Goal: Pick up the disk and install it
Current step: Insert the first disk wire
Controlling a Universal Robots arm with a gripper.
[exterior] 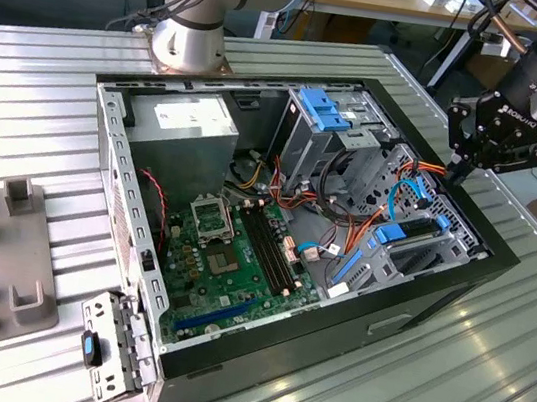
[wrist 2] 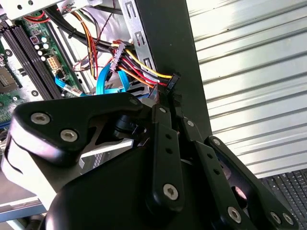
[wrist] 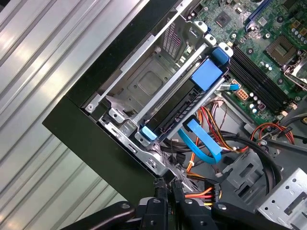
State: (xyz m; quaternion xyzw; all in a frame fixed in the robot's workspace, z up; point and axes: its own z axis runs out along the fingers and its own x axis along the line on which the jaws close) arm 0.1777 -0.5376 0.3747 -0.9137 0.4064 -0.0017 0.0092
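Disk (wrist: 184, 111), blue-railed, seated in bay (wrist: 144, 81)

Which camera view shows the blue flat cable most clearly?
The first wrist view: there the blue cable is close and its whole loop can be followed. The exterior view shows the cable far off, among orange wires. The second wrist view shows a short stretch of it.

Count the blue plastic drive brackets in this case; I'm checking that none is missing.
2: one bracket atop the upright metal cage, another bracket on the low drive bay at the exterior view's right. Cables may hide others.
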